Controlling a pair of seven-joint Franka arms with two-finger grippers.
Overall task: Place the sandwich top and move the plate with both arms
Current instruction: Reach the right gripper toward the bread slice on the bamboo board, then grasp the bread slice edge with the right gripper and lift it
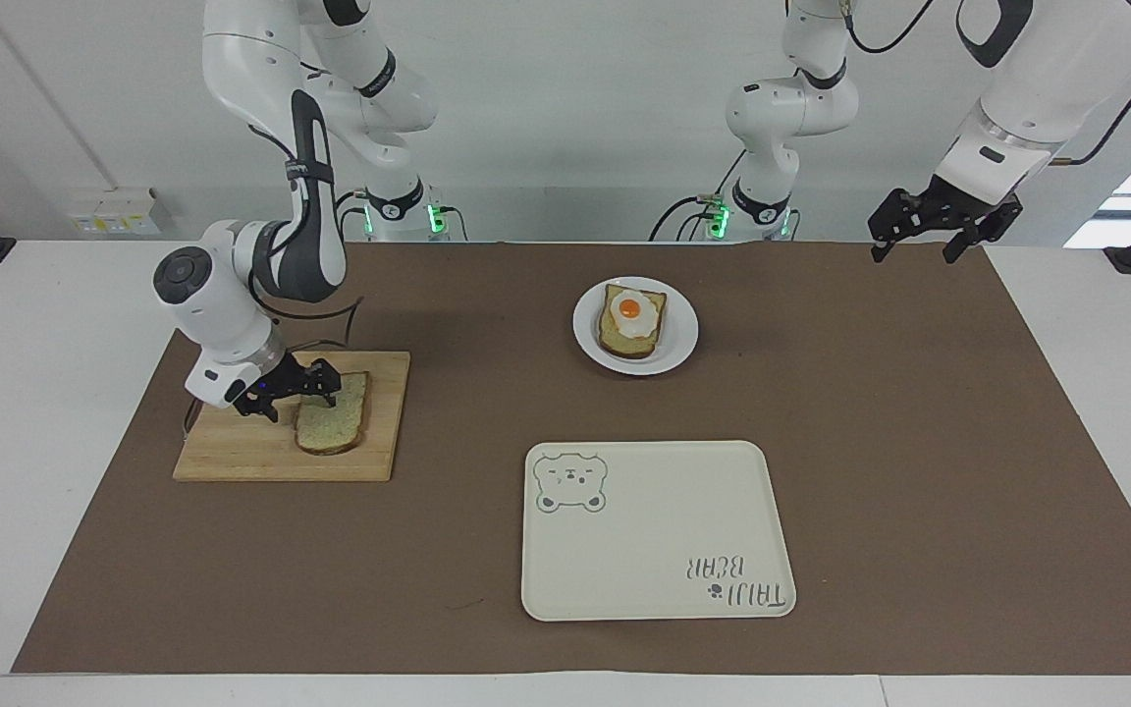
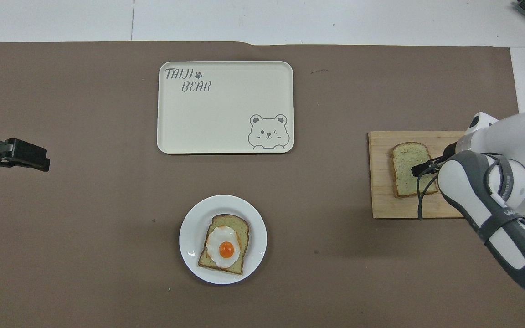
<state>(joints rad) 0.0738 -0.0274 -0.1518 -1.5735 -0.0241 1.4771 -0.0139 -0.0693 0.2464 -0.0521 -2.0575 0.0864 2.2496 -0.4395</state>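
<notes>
sandwich top (image 1: 333, 424) lies flat on a wooden cutting board (image 1: 232, 452) at the middle left of the facing frame and the middle right of the overhead frame, well apart from everything else, so the right arm has open room to come down on it. right gripper (image 1: 293, 391) sits low over the left edge of the slice in the facing frame, its fingers spread wide and holding nothing; one finger stands over the bread and the other over bare board just beside it. that straddle reads as a set-up to pinch the slice by its edge, though whether the tips already touch the bread cannot be told.

plate (image 1: 681, 339) stands in the upper middle of the facing frame, with a bread slice (image 1: 624, 341) on it and a fried egg (image 1: 635, 311) on that, face up and uncovered, ready to take the top. a cream tray (image 1: 654, 560) with a bear drawing lies in the lower middle of the facing frame with nothing on it, a likely goal for the plate.

left gripper (image 1: 929, 234) waits at the upper right of the facing frame, raised over the edge of the brown mat (image 1: 919, 442), spread wide and holding nothing.
</notes>
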